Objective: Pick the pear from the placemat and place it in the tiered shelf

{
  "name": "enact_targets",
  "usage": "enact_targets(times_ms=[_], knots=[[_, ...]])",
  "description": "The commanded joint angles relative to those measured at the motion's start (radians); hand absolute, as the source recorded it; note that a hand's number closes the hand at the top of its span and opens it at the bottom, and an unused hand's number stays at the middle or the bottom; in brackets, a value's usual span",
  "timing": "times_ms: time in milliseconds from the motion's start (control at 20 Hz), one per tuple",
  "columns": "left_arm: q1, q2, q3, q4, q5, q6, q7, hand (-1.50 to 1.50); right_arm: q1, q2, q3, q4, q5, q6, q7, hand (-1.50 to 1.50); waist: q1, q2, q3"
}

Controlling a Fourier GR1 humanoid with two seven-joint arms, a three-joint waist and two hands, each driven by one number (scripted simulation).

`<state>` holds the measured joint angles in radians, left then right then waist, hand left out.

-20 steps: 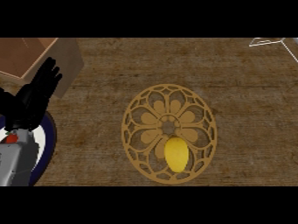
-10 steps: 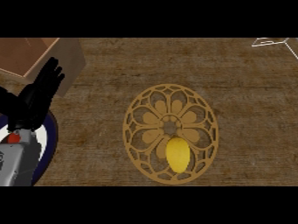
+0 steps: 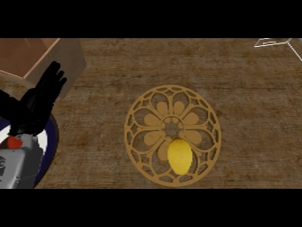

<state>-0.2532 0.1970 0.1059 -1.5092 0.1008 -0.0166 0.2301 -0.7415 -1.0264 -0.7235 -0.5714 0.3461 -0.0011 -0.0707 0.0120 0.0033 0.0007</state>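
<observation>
On the brown wooden surface (image 3: pixel 245 88), right near the middle, we've got the golden openwork placemat (image 3: pixel 172 135) with the pear (image 3: pixel 179 156) sitting on its lower part, close to the edge nearest us. Our left hand (image 3: pixel 39 104) is way over at the left side, fingers straight and pointing up, holding nothing, just parked there above a white plate with a dark blue rim (image 3: pixel 50 146). Our right hand isn't in view at all, so we can't say anything about it.

What could go sideways from here, as far as we can judge: the pear is well apart from the only hand we can see, so whichever hand goes for it has a long reach, and a rounded fruit lying on its side could roll off the cut-out pattern if we nudge it before closing round it. The shelf is the other worry. All we see is a thin pale wire frame (image 3: pixel 274 42) poking in at the top right corner, probably the tiered shelf, but we can't make out its tiers, so lining up the drop looks like guesswork. There's also a brown box (image 3: pixel 22 55) at the top left that the left forearm could clip on the way out.

The pear itself is plain yellow, smooth, elongated, lying lengthwise toward us.
</observation>
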Motion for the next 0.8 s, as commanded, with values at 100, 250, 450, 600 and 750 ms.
enact_targets(times_ms=[100, 250, 450, 600, 750], knots=[[0.019, 0.019, 0.029, 0.002, 0.03, -0.032, -0.011, 0.0, 0.054, -0.152, -0.079, 0.129, -0.099, 0.223, -0.023, -1.5, -0.008, -0.001, 0.001], [0.006, 0.009, 0.024, -0.012, 0.006, 0.002, -0.001, 0.0, 0.127, -0.264, -0.128, 0.171, -0.133, 0.322, -0.058, -1.5, -0.019, -0.002, 0.001], [-0.044, 0.019, 0.041, 0.015, 0.008, 0.014, 0.021, 0.0, 0.221, -0.329, -0.212, 0.261, -0.197, 0.429, -0.173, -1.5, -0.031, -0.002, 0.003], [0.028, 0.034, 0.043, -0.039, 0.015, -0.011, 0.019, 0.0, 0.335, -0.371, -0.258, 0.299, -0.236, 0.553, -0.255, -1.5, -0.032, -0.006, 0.003], [0.003, 0.024, 0.046, 0.021, 0.022, -0.028, -0.025, 0.0, 0.433, -0.347, -0.253, 0.268, -0.234, 0.576, -0.387, -1.5, -0.035, -0.005, 0.001]])
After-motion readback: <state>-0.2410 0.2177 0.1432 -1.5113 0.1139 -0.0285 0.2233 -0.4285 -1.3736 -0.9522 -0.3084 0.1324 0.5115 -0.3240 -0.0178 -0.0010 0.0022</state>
